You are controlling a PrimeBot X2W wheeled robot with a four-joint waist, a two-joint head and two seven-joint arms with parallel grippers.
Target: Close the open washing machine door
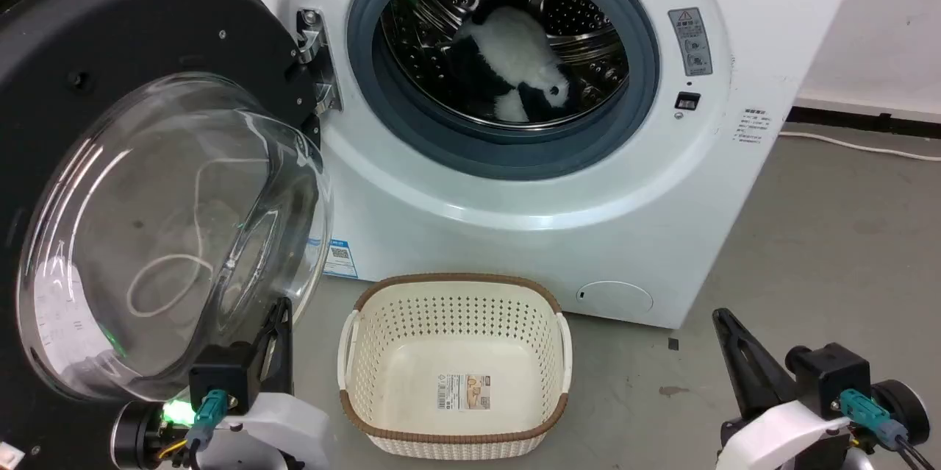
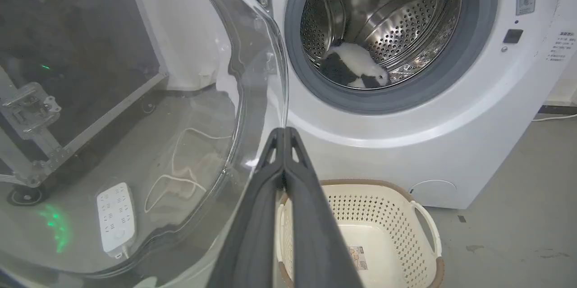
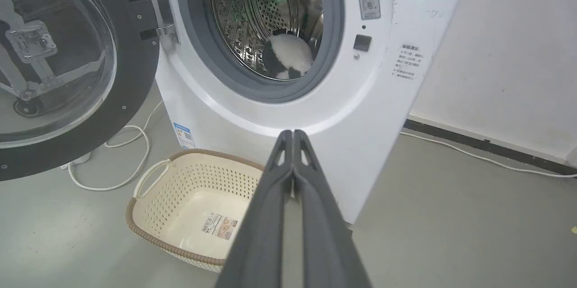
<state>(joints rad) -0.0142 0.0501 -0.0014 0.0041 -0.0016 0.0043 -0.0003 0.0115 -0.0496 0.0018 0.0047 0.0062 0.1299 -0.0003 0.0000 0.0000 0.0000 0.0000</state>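
We find the large round glossy black washing machine door point(image 1: 158, 190), with its clear glass bowl, swung wide open left of the white front-loading washer point(image 1: 514, 235). Left gripper point(image 1: 281, 306), fingers pressed together, is just beside the bowl's lower edge. Right gripper point(image 1: 722, 317), likewise pressed together, is off the washer's front right corner.

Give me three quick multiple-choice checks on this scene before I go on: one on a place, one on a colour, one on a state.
1. Where does the laundry basket stand?
A) on a shelf
B) on the floor in front of the washing machine
C) on top of the washing machine

2. What colours is the plush toy in the drum?
A) black and white
B) red and yellow
C) all brown

3. How is the washing machine door?
A) latched shut
B) swung wide open
C) lying on the floor

Answers:
1 B: it sits on the grey floor below the opening.
2 A: it has a white body with black patches.
3 B: it hangs on its hinge at the left, leaving the drum uncovered.
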